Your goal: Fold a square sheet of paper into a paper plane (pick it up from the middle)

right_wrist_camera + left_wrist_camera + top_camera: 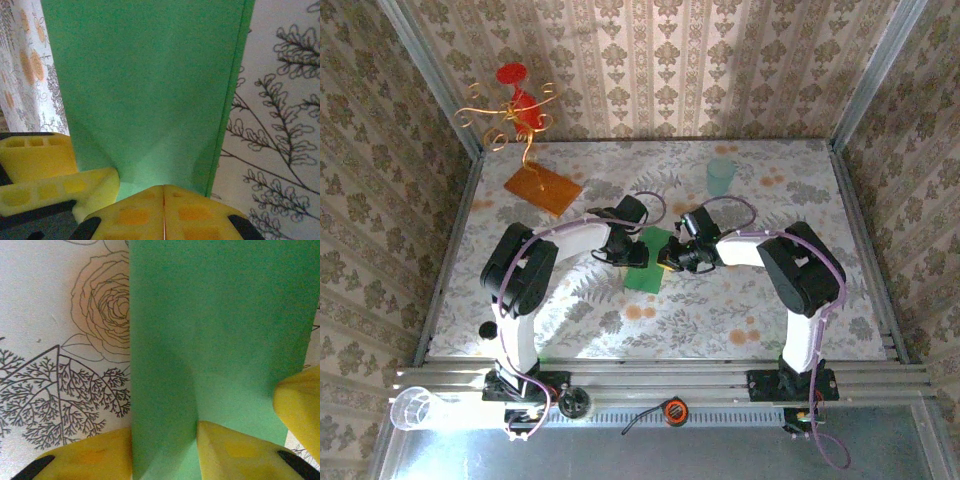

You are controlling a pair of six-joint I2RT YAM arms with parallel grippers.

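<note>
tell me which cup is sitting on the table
The teal cup, at the far side of the table. The clear cup is off it, on the metal frame at the near left corner.

The table (768, 301) was covered with a pale cloth printed with leaves, ferns and orange flowers, and walled on three sides with patterned paper. The green paper plane (645, 272) lay near its middle, well apart from an orange-brown board (542, 187) that lay flat and askew toward the back left. A pale teal cup (721, 176) stood upright toward the back right, and a small dark round thing (483, 329) sat by the left edge.
</note>
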